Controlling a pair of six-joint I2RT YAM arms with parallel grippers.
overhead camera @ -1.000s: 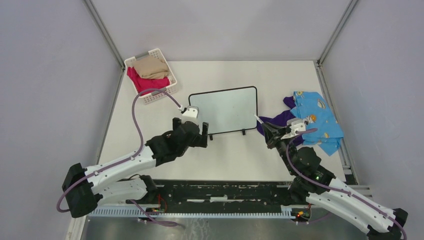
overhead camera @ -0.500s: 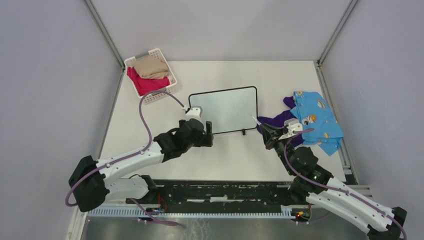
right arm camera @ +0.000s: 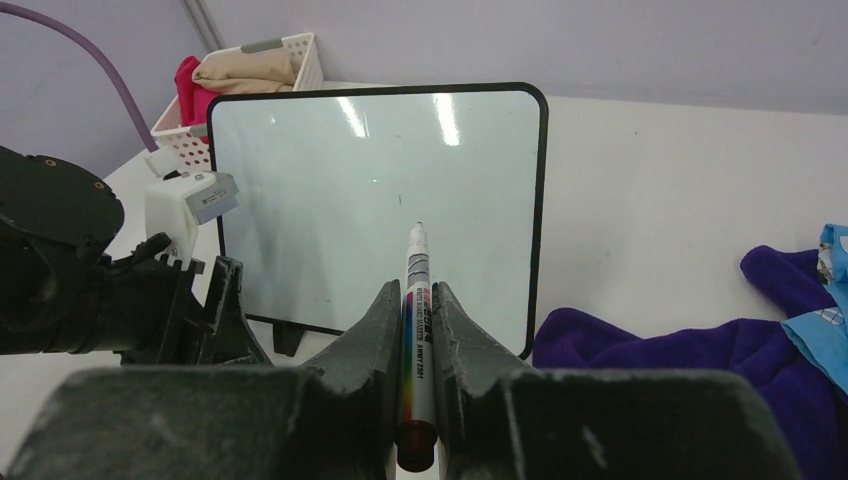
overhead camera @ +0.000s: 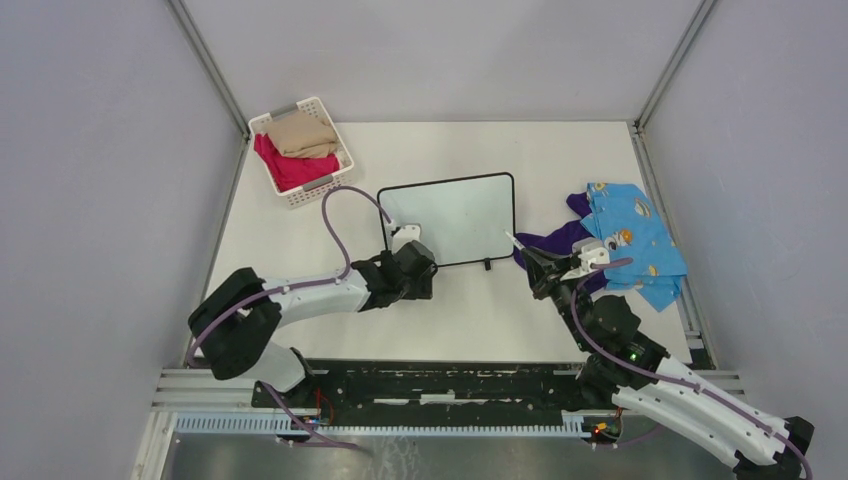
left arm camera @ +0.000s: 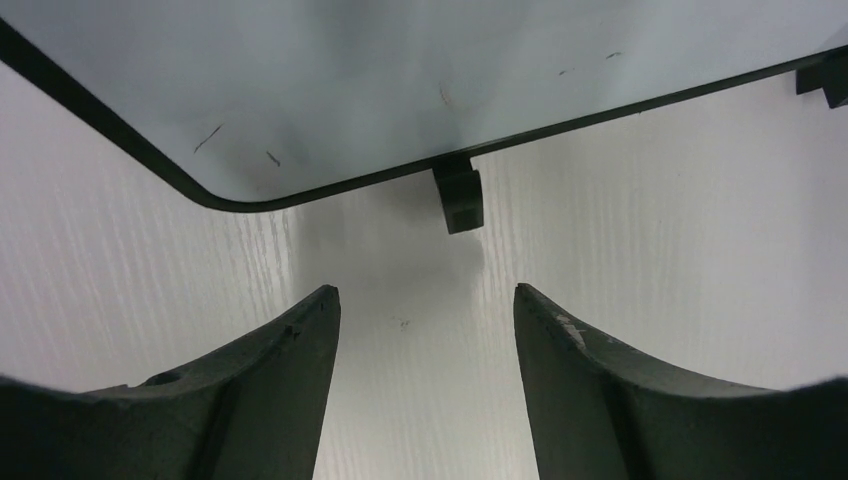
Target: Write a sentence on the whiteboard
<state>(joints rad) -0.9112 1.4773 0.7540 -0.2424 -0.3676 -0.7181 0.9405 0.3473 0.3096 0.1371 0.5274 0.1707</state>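
Right jaws clamp marker (right arm camera: 417, 300); whiteboard (left arm camera: 400, 80) edges cropped

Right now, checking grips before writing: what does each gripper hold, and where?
The right gripper clamps a marker by its rear barrel, tip free. The left gripper holds nothing; its jaws stand open.

White basket (overhead camera: 312, 191) holds folded clothes (overhead camera: 300, 135); blue cloth (overhead camera: 636, 238) overlaps purple cloth (overhead camera: 556, 240).

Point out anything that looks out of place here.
A blue cloth and a purple cloth lie crumpled at the right edge of the table, outside the basket. The whiteboard carries only faint stray marks.
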